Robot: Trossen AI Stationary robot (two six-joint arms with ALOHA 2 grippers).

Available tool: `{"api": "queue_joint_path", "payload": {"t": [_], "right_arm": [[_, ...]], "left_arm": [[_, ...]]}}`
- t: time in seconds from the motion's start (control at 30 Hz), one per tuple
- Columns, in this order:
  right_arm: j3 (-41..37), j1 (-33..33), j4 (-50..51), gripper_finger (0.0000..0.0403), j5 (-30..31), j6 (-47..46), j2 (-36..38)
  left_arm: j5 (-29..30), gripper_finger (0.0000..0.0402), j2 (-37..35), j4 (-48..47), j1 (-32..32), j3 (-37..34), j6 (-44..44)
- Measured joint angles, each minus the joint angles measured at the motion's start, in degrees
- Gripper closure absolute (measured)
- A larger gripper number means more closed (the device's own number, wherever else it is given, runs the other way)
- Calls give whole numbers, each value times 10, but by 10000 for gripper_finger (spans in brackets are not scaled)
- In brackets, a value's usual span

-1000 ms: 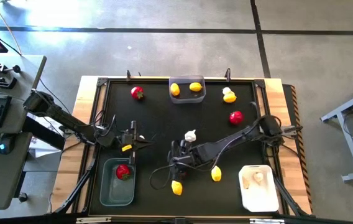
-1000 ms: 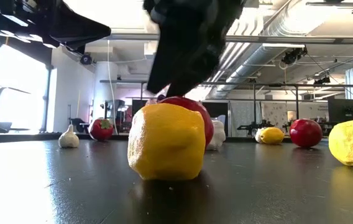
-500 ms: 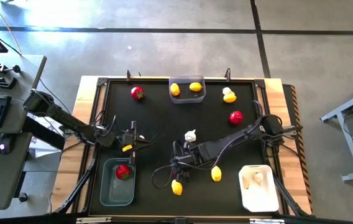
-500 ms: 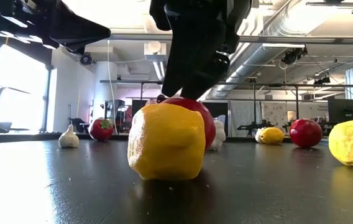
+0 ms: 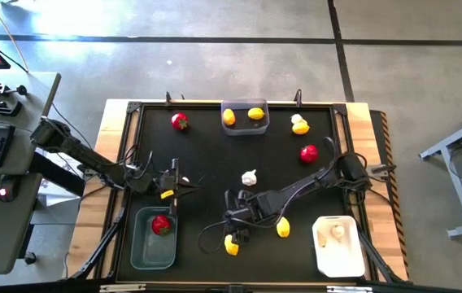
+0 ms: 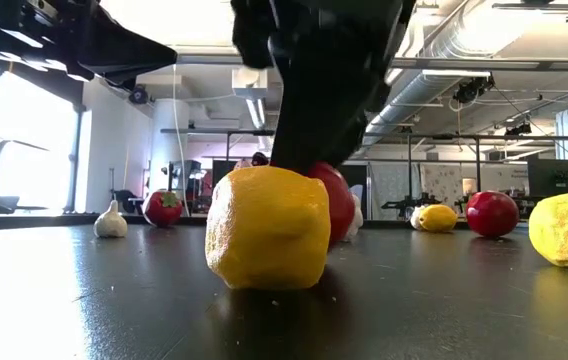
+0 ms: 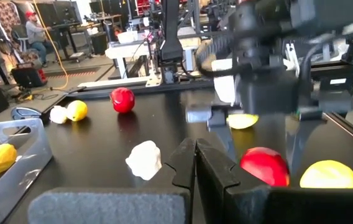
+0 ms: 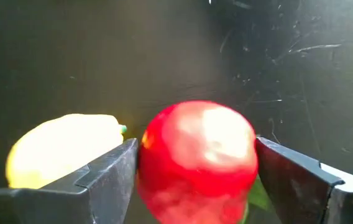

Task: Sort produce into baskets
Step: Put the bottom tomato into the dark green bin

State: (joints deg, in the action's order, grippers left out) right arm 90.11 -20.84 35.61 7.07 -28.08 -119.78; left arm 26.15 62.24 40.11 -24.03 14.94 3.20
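Fingers of the right gripper stand wide apart, one on each side of a red fruit on the black tabletop. A yellow lemon lies just beside that red fruit. The left gripper has its fingers pressed together, near the grey basket that holds another red fruit.
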Motion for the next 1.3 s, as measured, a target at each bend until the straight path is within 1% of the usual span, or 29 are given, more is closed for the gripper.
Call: {"api": "queue_joint_path", "payload": {"t": [0.17, 0.27, 0.33, 0.47, 0.63, 0.77, 0.87, 0.97, 1.1, 1.3], "right_arm": [[0, 1, -1, 96, -12, 26, -18], [0, 3, 4, 101, -12, 27, -20], [0, 5, 6, 116, -12, 31, -20], [0, 7, 7, 161, -11, 45, -19], [7, 12, 38, 163, -6, 61, -18], [29, 18, 61, 163, 11, 85, -18], [48, 26, 57, 163, 20, 110, -18], [61, 35, 29, 163, 28, 144, -18], [71, 40, -14, 163, 78, 216, -18], [70, 37, -73, 163, 239, 344, -18]], "left_arm": [[0, 401, 0, -3, 0, 0, 0], [0, 401, 0, -4, 0, 0, 0], [0, 401, 0, -4, 0, 0, 0], [1, 401, 0, -4, -1, 0, -5], [2, 401, -16, -13, -10, 0, -11], [4, 401, -46, -32, -19, 0, -11], [17, 401, -75, -58, -28, 0, -11], [23, 401, -105, -82, -41, 0, -11], [23, 401, -142, -90, -59, 0, -16], [11, 399, -157, -94, -69, 0, -72]]}}
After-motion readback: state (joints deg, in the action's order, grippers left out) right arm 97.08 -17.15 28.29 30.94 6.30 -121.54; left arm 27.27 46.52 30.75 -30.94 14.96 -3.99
